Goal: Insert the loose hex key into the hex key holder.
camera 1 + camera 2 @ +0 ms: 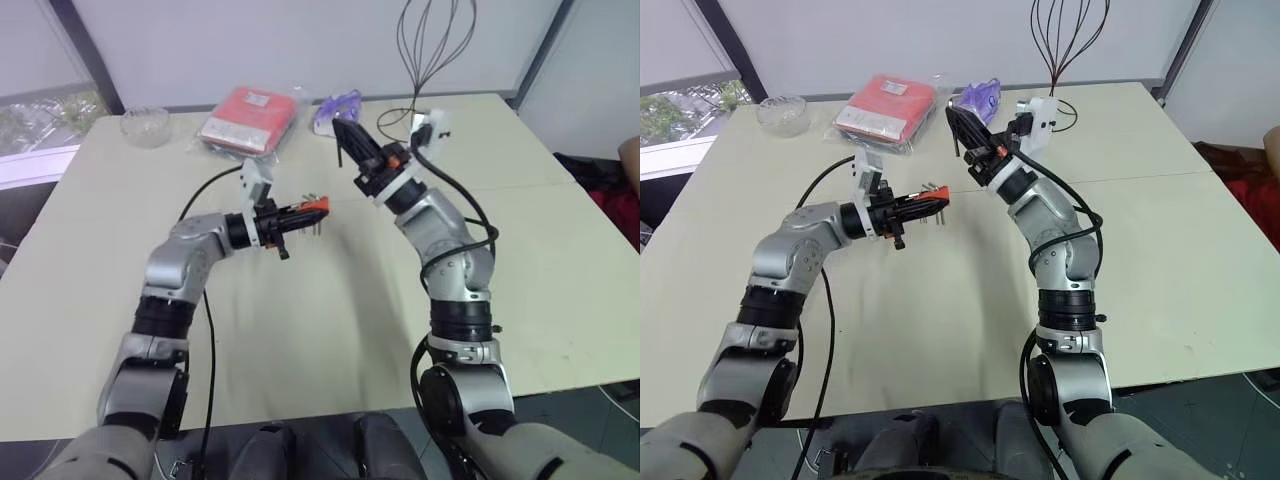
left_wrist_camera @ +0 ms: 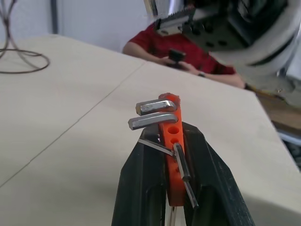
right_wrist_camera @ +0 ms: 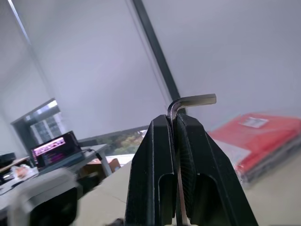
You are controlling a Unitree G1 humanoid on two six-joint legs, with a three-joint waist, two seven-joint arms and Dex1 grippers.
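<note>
Left gripper point(image 2: 174, 188) clamping hex key holder point(image 2: 171, 141) in closed jaws, holding it level above tabletop point(image 1: 330, 330). Right gripper point(image 3: 175, 123) pinching loose hex key point(image 3: 190, 101) in closed jaws, bent end poking out past tips, raised beside holder, not touching. Risks: thin key pivoting in pinch (grip looking narrow); tip missing free hole; push shoving holder askew in left jaws.

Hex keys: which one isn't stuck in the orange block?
The loose hex key, pinched alone in the right gripper. The others poke out of the hex key holder, which the left gripper clamps.
</note>
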